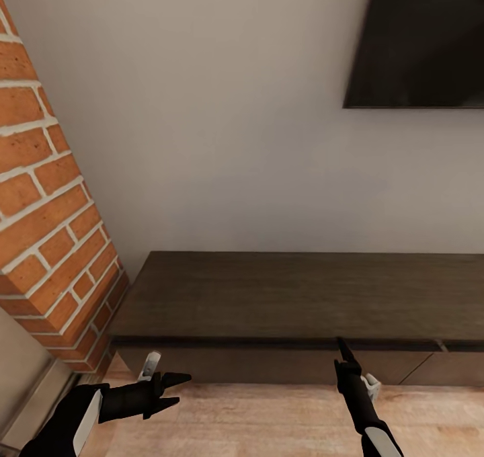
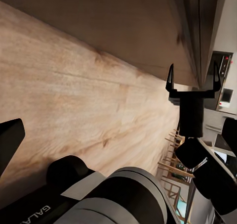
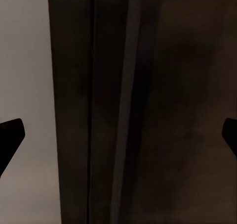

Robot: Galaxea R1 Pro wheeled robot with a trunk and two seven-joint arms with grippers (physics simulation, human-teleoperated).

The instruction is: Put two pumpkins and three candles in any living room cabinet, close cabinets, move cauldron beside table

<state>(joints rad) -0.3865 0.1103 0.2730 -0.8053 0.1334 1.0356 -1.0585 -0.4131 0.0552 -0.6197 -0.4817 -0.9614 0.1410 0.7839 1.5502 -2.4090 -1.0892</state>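
The robot is facing the cabinet (image 1: 296,296), the long low dark-brown unit that is standing against the pale wall (image 1: 222,141) and running off the right edge of the head view. Its drawer fronts are sitting flush under the top edge — nothing is pulled out. The dark TV (image 1: 420,40) is hanging on the wall above the cabinet's right part, and the brick fireplace (image 1: 47,208) is rising at the left, its corner just beside the cabinet's left end. Light wood plank floor (image 1: 269,420) is lying in front of the unit.

The left pincer (image 1: 177,389) is hovering low over the floor near the cabinet's left end, pointing to the right along its front, with its two fingers spread apart and nothing between them. The right pincer (image 1: 344,351) is reaching forward with its tip at the cabinet's upper front edge; in the head view it is showing edge-on. In the left wrist view the right pincer (image 2: 193,78) is showing its two thin prongs standing wide apart and empty, to either side of the cabinet's top front edge. In the right wrist view the dark fingertips (image 3: 11,135) are sitting at opposite edges — wide — with the cabinet's dark front edge running between them.
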